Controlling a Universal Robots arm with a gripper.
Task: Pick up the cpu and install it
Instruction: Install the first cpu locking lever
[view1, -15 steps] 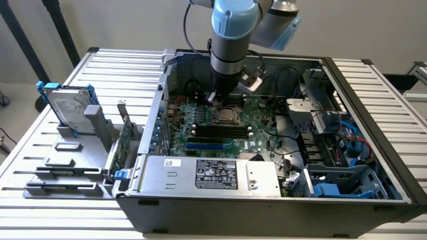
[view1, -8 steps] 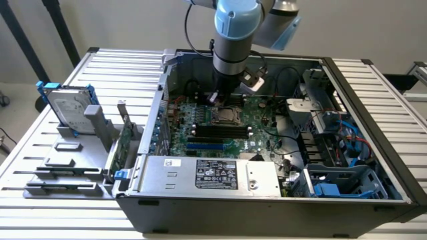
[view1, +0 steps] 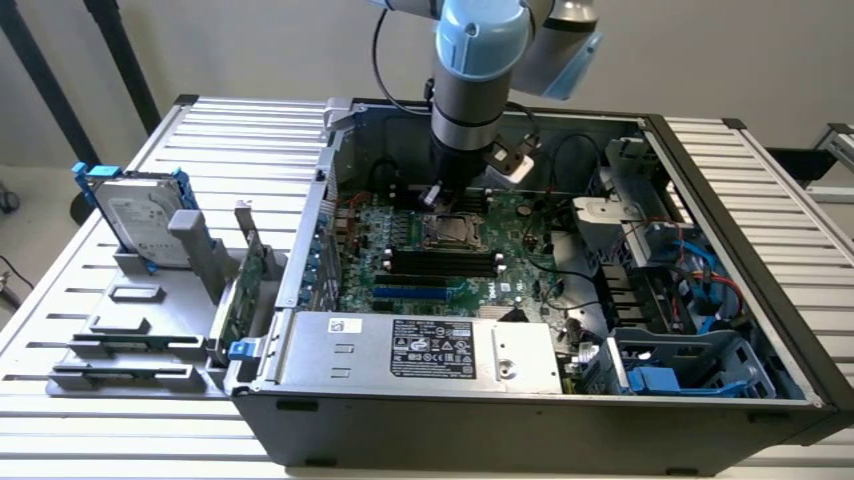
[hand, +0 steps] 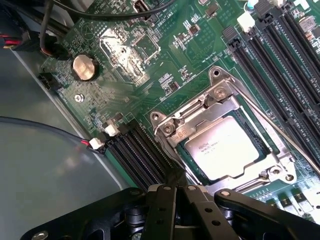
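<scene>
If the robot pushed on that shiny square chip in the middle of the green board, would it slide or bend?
Probably neither. The cpu looks like a flat, stiff metal-topped square, so it likely wouldn't bend. It sits inside the metal socket frame, which should stop sliding. Being thin and flat, it can't roll or tip, though hard pushing might harm it.

A dull silver-grey metal top is shown by the cpu (hand: 226, 147), framed by a bright, polished metal socket bracket (hand: 220, 97). The motherboard (hand: 150, 75) is seen as glossy green board. The gripper (hand: 176, 210) is finished in matt black. The computer case (view1: 534, 425) is made of dark grey painted metal; the bench (view1: 147, 420) of pale ribbed metal.
</scene>
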